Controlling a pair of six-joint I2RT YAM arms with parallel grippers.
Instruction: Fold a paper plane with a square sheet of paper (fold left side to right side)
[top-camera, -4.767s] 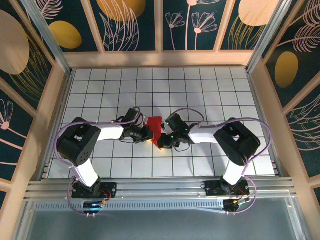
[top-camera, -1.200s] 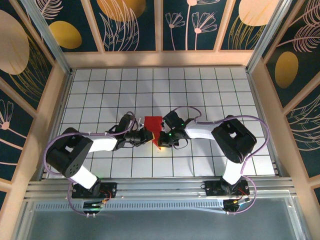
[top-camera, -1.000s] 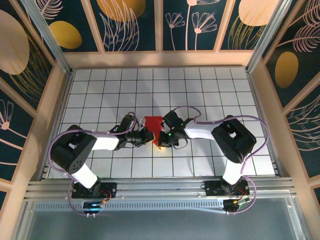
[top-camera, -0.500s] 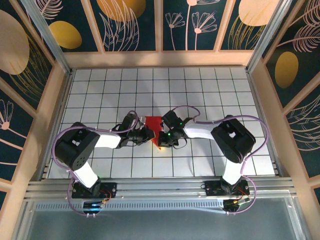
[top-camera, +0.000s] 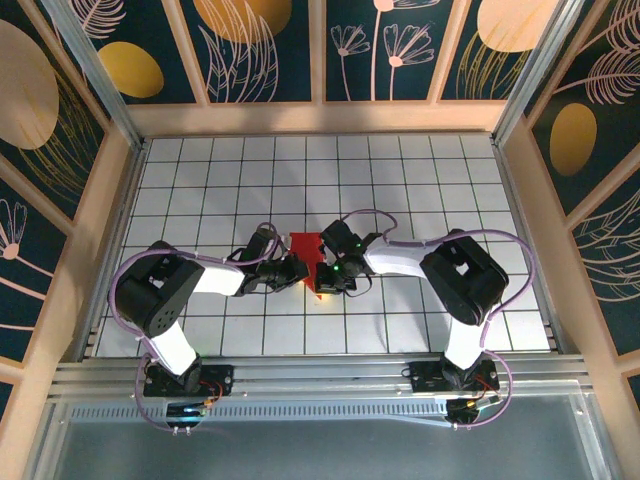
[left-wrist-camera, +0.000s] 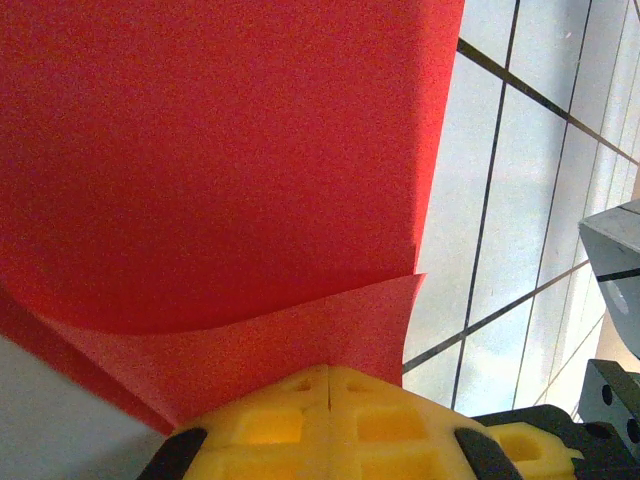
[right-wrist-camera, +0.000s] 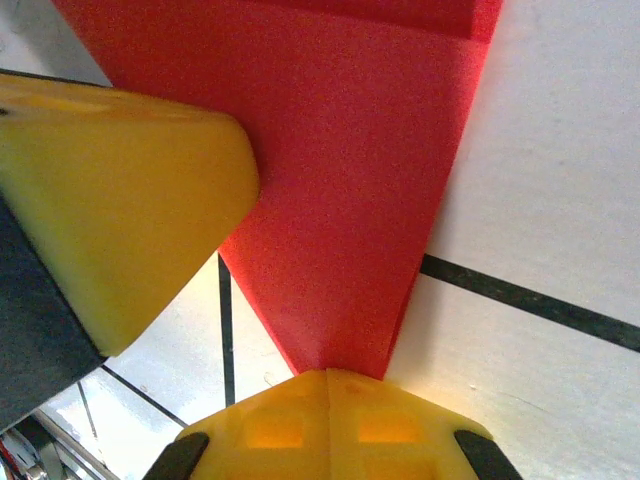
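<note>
One red sheet (top-camera: 308, 248), partly folded, lies mid-way on the gridded table (top-camera: 420, 190) between two pincers: the left gripper (top-camera: 292, 271) and the right gripper (top-camera: 323, 278).

Left wrist: the jaws are closed, pinching the sheet's curled edge. It should be carried across level, with the edges matched.

Right wrist: the jaws are closed on the sheet's pointed end, which should be held firmly as an anchor.
</note>
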